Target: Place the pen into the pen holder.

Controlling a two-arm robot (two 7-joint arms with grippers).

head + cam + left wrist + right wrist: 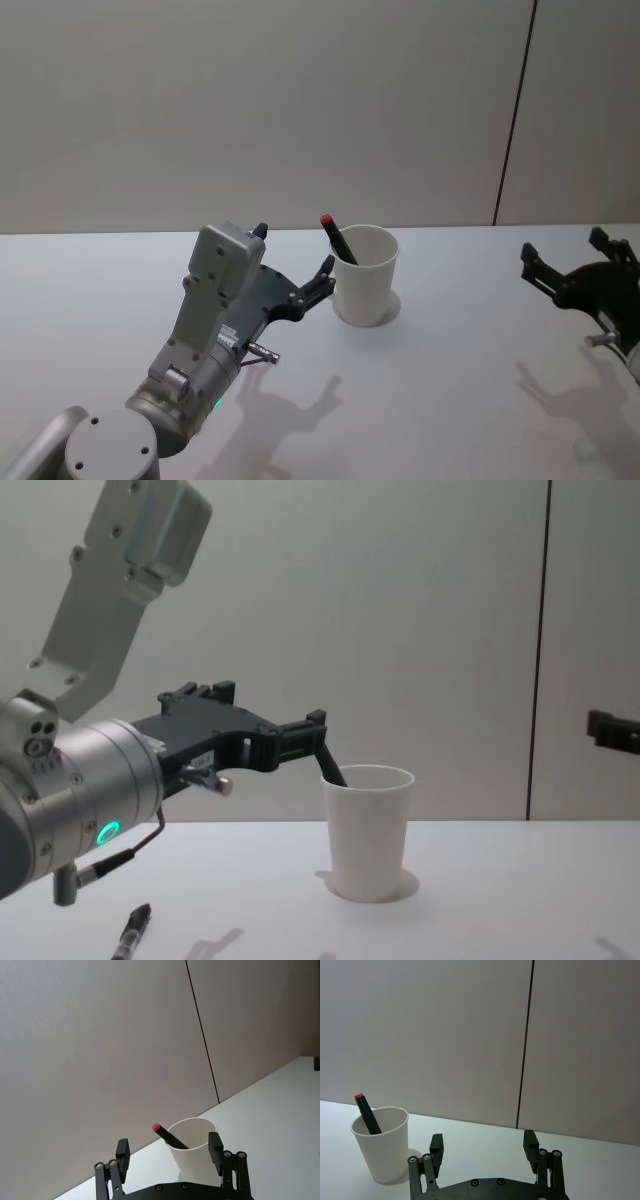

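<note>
The red-tipped pen point(336, 240) leans inside the pen holder point(364, 285) on the counter point(450, 400), so the placing looks done. The left claw point(294, 248) hangs wide open and empty just left of it. The right claw point(562, 243), open and empty, sits far right. 1 spare pen point(132, 932) lies near left.

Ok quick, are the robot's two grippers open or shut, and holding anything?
Left gripper: open, empty, by the pen holder.
Right gripper: open, holding nothing.
</note>
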